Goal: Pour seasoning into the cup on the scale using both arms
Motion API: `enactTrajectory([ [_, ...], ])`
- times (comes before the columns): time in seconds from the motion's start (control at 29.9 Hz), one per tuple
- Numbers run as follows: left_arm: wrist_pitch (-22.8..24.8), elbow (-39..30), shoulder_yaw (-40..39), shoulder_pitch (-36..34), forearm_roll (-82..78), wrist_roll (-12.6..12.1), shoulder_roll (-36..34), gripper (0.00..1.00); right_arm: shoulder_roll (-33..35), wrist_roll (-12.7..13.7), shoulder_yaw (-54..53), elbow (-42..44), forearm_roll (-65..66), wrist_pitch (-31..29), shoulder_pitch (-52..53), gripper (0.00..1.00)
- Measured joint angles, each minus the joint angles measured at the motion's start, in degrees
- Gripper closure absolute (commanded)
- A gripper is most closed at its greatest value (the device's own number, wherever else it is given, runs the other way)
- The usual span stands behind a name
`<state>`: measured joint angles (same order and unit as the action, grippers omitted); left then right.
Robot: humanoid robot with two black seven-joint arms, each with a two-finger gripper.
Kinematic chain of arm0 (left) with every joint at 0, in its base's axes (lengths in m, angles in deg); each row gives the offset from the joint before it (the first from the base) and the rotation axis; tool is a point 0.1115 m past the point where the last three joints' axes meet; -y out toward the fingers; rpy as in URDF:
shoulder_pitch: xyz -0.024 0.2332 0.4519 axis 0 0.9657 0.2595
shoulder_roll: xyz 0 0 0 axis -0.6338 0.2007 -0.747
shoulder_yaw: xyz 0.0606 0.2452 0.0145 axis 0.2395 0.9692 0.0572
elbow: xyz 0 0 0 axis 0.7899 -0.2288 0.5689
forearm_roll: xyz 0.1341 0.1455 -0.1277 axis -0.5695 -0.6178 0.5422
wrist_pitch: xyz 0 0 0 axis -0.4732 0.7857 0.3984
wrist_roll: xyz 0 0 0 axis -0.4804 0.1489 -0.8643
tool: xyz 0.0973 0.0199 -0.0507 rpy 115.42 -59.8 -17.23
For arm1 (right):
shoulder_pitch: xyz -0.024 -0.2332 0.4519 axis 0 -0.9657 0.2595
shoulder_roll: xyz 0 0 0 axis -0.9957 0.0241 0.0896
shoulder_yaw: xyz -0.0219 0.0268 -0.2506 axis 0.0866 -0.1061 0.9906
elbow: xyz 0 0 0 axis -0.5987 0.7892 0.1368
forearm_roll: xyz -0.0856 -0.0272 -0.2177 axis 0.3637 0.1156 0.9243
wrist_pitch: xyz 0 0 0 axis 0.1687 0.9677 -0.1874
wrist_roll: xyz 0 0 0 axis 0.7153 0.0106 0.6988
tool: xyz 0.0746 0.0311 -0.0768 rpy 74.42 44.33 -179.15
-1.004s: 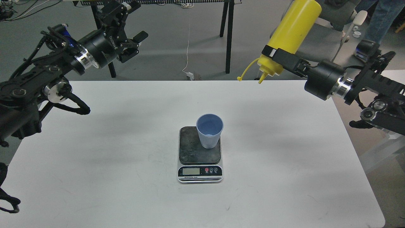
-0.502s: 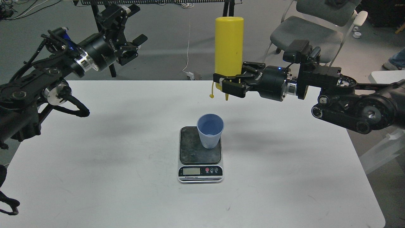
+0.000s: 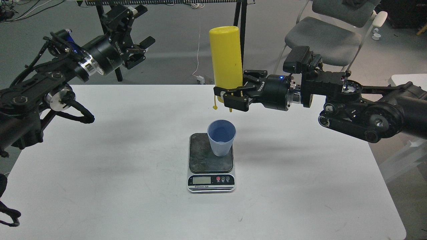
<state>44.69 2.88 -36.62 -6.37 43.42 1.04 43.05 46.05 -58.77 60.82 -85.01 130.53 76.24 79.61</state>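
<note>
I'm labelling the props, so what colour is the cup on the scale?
Light blue, with a finely ribbed outside; the cup shows best in the head view.

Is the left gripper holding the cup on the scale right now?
No, the left gripper hangs open and empty far from the cup, which stands alone on the scale.

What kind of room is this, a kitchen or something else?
Probably a robotics lab or workshop, not a kitchen. A bare white table stands on grey floor with loose cables, an office chair sits behind, and the only kitchen items are a scale, a cup and a squeeze bottle.
</note>
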Motion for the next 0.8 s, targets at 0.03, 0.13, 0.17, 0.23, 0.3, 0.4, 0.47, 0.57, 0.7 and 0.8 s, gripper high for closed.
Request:
enactTrajectory([
  [0.03, 0.0, 0.0, 0.0, 0.0, 0.0, 0.0, 0.0, 0.01, 0.02, 0.0, -0.11, 0.0, -0.22, -0.27, 0.0, 0.55],
  [0.13, 0.0, 0.0, -0.01, 0.0, 0.0, 0.0, -0.07, 0.01, 0.81, 0.0, -2.2, -0.19, -3.99, -3.32, -0.1, 0.55],
  [0.17, 0.0, 0.0, -0.01, 0.0, 0.0, 0.0, -0.09, 0.01, 1.33, 0.0, -3.45, -0.41, -6.99, -5.08, -0.3, 0.55],
  [0.23, 0.0, 0.0, -0.01, 0.0, 0.0, 0.0, -0.15, 0.01, 3.53, 0.01, -7.54, -1.2, -18.71, -10.27, -1.14, 0.55],
  [0.3, 0.0, 0.0, -0.02, 0.0, 0.0, 0.0, -0.15, 0.01, 5.73, 0.01, -11.4, -2.67, -30.31, -14.71, -2.97, 0.55],
  [0.4, 0.0, -0.01, -0.02, 0.0, 0.0, -0.01, -0.06, 0.01, 8.57, 0.02, -16.82, -5.87, -48.1, -20.24, -7.41, 0.55],
  [0.47, 0.0, -0.01, -0.02, 0.0, 0.0, -0.01, 0.01, 0.01, 9.82, 0.02, -21.52, -7.84, -58.8, -25.85, -12.17, 0.55],
  [0.57, 0.0, 0.0, 0.05, 0.0, 0.0, -0.01, 0.16, 0.01, 9.95, 0.01, -30.4, -8.78, -74.01, -35.31, -21.96, 0.53],
  [0.7, 0.0, 0.0, 0.16, 0.0, -0.05, -0.01, 0.47, 0.01, 9.39, -0.01, -41.25, -9.75, -90.9, -38.81, -35.63, 0.52],
  [0.8, 0.0, -0.01, 0.17, 0.0, -0.08, -0.01, 0.68, 0.01, 9.25, -0.01, -47.6, -13.16, -96.1, -39.04, -43.99, 0.52],
])
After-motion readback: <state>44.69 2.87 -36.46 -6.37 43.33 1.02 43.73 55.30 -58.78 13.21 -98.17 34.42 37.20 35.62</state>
